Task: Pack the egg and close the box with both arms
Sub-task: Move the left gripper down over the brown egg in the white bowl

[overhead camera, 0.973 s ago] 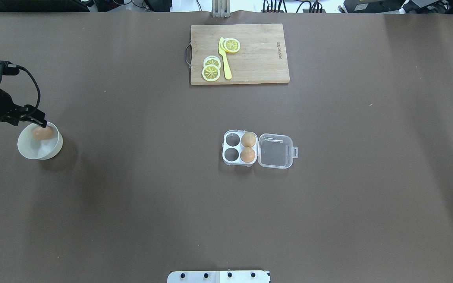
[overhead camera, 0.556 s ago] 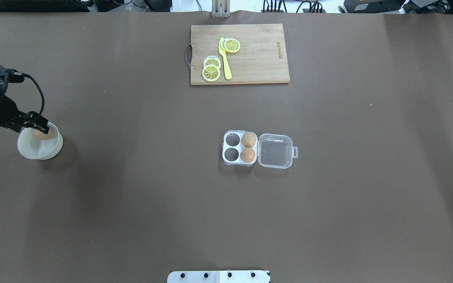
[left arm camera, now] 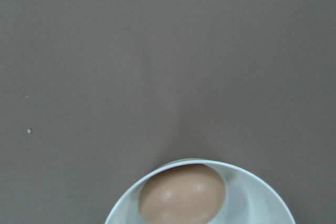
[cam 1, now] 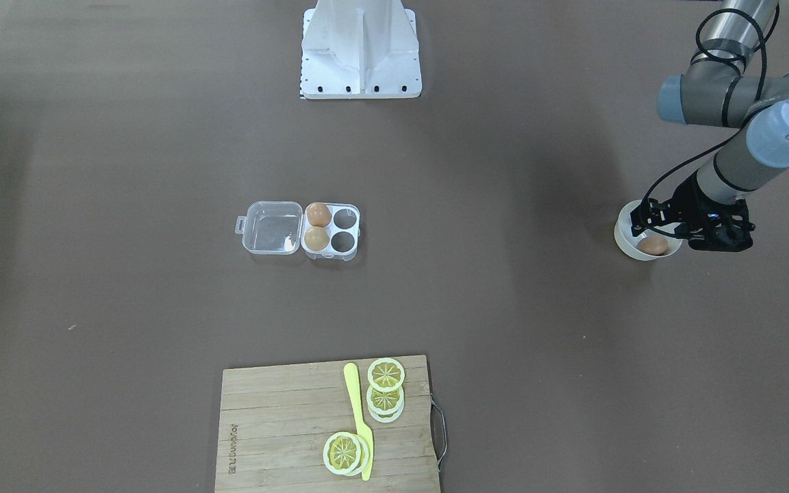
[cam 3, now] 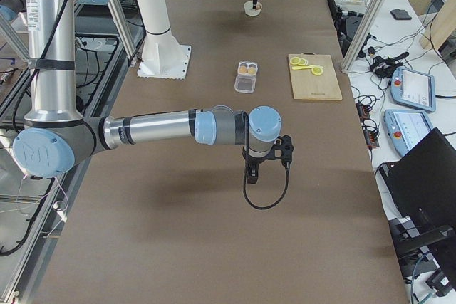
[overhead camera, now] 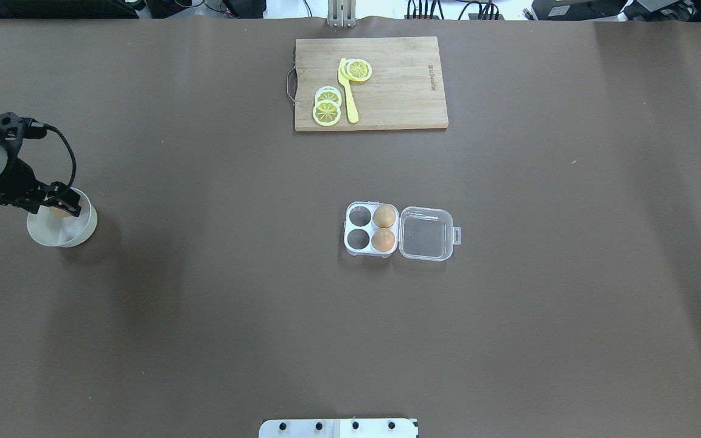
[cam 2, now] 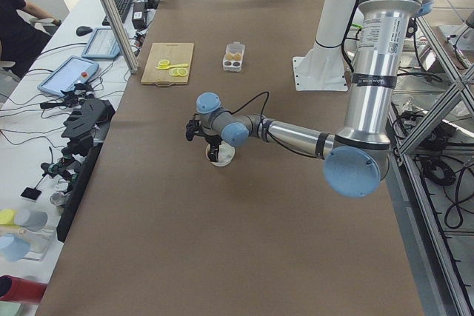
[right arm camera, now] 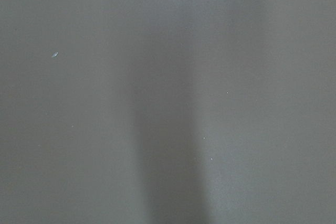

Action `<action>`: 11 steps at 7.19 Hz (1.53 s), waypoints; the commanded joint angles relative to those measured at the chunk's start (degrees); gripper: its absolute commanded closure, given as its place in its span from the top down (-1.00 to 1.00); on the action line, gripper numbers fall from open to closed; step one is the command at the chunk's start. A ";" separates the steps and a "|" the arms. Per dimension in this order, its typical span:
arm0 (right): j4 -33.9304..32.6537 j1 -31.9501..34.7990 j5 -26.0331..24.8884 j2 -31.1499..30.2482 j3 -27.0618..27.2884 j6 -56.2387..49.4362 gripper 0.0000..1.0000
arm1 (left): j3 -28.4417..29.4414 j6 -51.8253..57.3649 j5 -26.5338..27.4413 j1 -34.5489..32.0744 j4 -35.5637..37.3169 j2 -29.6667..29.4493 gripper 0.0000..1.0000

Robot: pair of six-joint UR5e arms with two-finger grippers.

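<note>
The smooth reddish-brown egg lies in a round off-white bowl at the left end of the brown table. The left gripper hangs just over it. I cannot tell how wide its fingers stand, nor those of the right gripper. Well apart, the clear plastic box lies open, two eggs in the cells beside its flat lid.

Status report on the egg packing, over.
Left gripper at bowl, over egg, jaws unclear. Right gripper far from box, jaws unclear. Egg in bowl, unpacked. Box open, two eggs inside.
</note>
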 commanded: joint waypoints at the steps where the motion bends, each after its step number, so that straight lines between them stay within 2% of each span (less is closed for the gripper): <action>1: 0.03 0.00 0.11 0.00 0.09 0.00 1.00 | 0.05 -0.09 -0.09 0.13 0.00 0.00 0.75; 11: -0.15 0.00 1.43 0.61 -0.44 0.00 1.00 | 1.63 -0.71 1.14 0.66 -0.09 -0.79 0.77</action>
